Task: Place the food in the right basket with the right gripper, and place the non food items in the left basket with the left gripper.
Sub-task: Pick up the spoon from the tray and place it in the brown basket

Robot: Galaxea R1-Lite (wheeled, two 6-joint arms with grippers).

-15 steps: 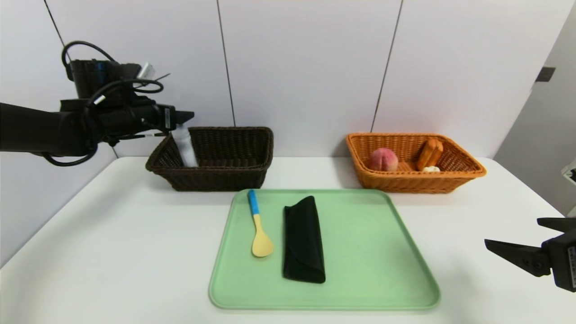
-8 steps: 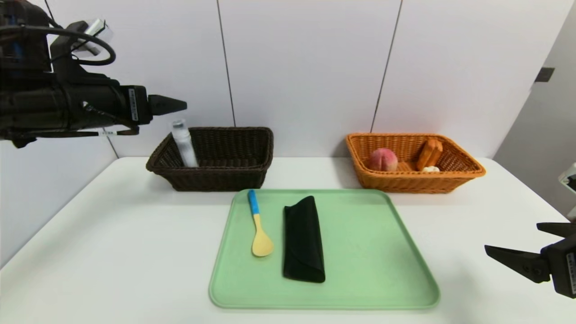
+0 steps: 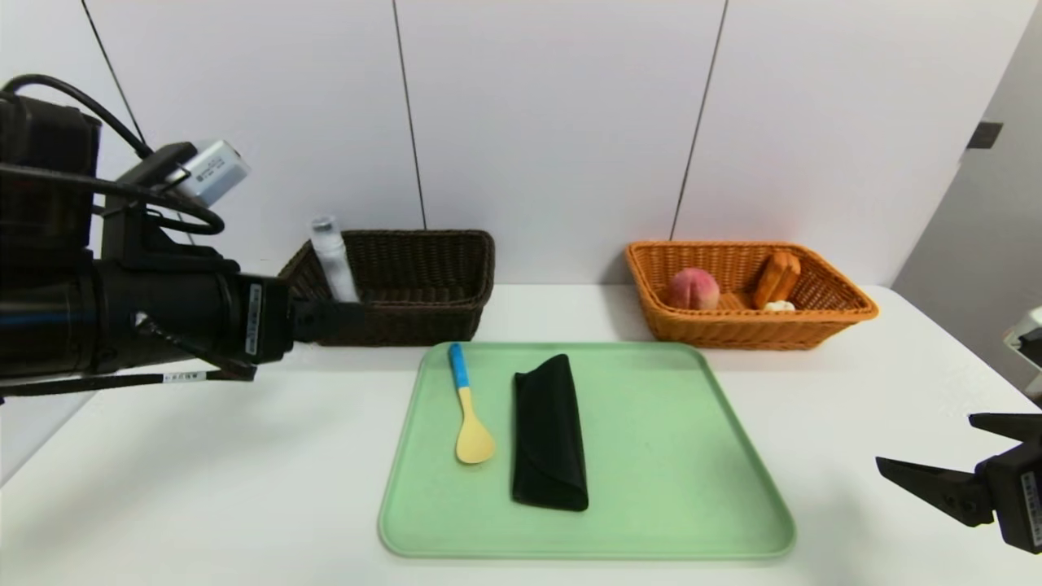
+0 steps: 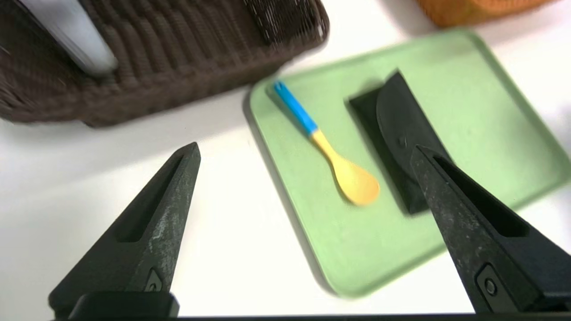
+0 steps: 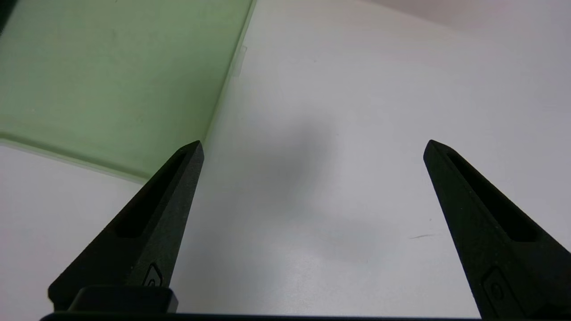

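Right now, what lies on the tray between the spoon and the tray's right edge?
Only the black pouch, just right of the spoon. Past it the tray is bare to its right edge, as the head view shows.

Both baskets, the brown basket (image 3: 407, 285) and the orange basket (image 3: 749, 297), are rough woven wicker; the green tray (image 3: 667, 456) is smooth plastic; the worktop (image 3: 203, 488) is smooth and white.

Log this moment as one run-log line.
left tool: open, empty, above table | right tool: open, parked | tray: spoon, black pouch | dark basket: bottle
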